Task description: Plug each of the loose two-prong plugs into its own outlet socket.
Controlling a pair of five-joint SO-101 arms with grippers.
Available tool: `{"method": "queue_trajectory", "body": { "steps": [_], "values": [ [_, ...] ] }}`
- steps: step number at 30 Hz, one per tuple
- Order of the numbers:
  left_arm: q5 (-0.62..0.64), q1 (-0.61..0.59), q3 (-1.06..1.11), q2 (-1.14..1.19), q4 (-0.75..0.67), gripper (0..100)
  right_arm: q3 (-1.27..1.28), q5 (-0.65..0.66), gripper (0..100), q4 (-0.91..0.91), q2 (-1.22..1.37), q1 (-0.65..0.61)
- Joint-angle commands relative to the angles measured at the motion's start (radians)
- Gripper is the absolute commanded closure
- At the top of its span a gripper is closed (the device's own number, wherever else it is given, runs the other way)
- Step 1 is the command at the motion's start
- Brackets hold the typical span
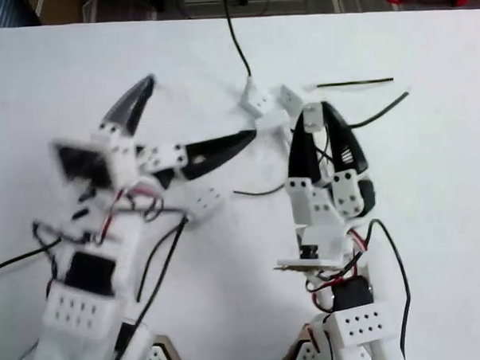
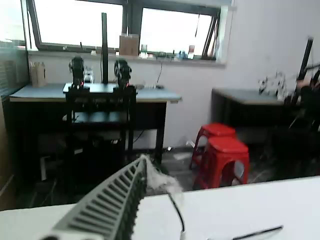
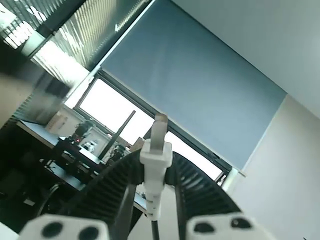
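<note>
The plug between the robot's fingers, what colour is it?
White. The plug shows best in the right wrist view.

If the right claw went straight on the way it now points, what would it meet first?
Probably nothing: its wrist view shows the right claw and its two-prong plug aimed up at open room. From above, an outlet socket lies near its tip, height unclear.

— How is the light?
— High view: bright and even; the white tabletop (image 1: pixel 441 219) nearly washes out, and shadows are faint. The arm (image 1: pixel 99 234) at frame left is blurred.
— And the wrist views?
— Left: windows (image 2: pixel 75 22) along the top glare white, with the room below dim. Right: the plug (image 3: pixel 156 150) in the right claw (image 3: pixel 155 170) is lit white, and its fingers (image 3: pixel 110 185) are dark.
</note>
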Motion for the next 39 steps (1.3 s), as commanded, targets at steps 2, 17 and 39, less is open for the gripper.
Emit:
{"method": "queue_trajectory", "body": {
  "steps": [2, 17, 39],
  "values": [
    [0.046, 0.077, 0.043, -0.154, 0.023, 42, 0.046, 0.014, 97.9, -0.111, -0.013, -0.047],
    [0.048, 0.318, 0.141, -0.120, -0.002, 42, 0.049, 0.008, 97.9, -0.134, -0.015, -0.084],
    [0.135, 0.211, -0.054, 0.266, -0.137, 42, 0.106, 0.008, 97.9, 0.148, -0.371, -0.162]
  ]
}}
